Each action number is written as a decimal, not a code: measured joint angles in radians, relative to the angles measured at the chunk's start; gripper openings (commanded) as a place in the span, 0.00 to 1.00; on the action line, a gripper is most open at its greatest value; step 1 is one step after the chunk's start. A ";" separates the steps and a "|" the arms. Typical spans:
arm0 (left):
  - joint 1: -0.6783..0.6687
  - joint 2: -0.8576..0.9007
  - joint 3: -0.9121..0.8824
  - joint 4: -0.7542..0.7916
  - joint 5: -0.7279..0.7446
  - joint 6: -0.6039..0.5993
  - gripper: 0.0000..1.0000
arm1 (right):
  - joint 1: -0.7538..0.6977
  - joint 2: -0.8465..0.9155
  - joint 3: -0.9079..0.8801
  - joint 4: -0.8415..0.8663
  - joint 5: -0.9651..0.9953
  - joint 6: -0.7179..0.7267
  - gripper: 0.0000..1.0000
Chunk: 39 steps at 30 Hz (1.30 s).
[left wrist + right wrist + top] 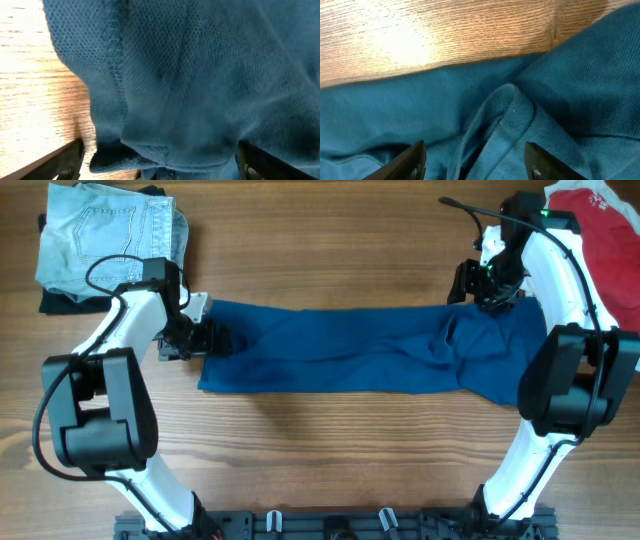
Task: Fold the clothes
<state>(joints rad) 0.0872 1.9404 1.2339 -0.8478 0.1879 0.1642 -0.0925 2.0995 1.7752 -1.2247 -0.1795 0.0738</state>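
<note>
Overhead — blue shirt (340,352) in long band, left gripper (218,338) agape

Table (320,455): light brown wood, grain running left to right, a darker plank seam across the near part.

Shirt (350,350): dark blue knit, lies flat on the table as a long band across the middle, left to right. Creased along its length. The right end is wider and bunched, with a raised fold.

Far left corner: folded pale jeans (105,240), resting on a dark folded cloth (55,304) that shows at their left and near edges.

Far right corner: red cloth (600,235) with a white mark, cut off by the frame edge. It lies apart from the shirt.
</note>
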 measured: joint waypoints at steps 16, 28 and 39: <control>-0.040 0.027 0.020 0.027 0.114 0.003 0.71 | 0.000 0.000 0.000 -0.009 0.000 0.000 0.63; -0.130 0.063 0.013 0.066 0.203 -0.013 0.04 | 0.000 0.000 0.000 -0.019 0.000 0.000 0.63; 0.067 0.031 0.013 0.000 0.125 -0.120 0.04 | 0.000 0.000 0.000 -0.019 -0.034 -0.004 0.52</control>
<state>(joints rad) 0.1543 1.9713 1.2465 -0.8478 0.3130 0.0441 -0.0925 2.0995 1.7752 -1.2438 -0.2131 0.0696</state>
